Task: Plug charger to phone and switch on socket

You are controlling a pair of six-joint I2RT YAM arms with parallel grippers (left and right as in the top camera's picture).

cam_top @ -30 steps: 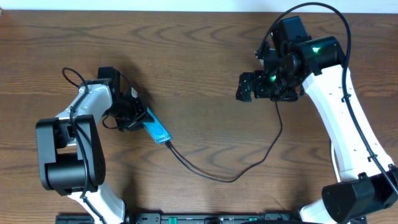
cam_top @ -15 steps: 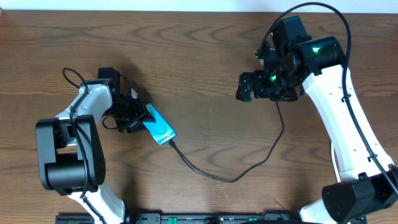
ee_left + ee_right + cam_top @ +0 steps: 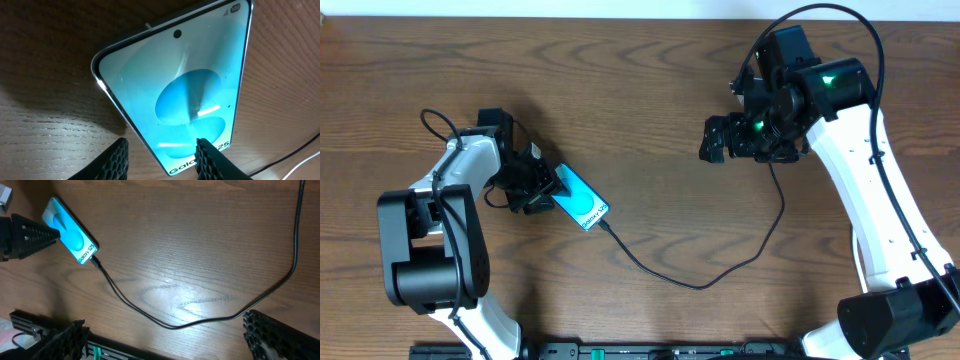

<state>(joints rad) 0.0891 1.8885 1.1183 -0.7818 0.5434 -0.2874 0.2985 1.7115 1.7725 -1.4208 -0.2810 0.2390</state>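
Open wood lies along the far edge of the table [image 3: 620,60] and through its middle, while nearer the front edge the charger [image 3: 690,287] loops from the phone [image 3: 582,201] at the left gripper [image 3: 533,188] up to the right arm [image 3: 850,170], crossing any low pass.

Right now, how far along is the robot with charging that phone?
Done, it seems: the charger connector sits at the bottom edge of the phone. In hand: the left gripper, open, straddles the phone's side. Left: switching on the socket, which no view shows.
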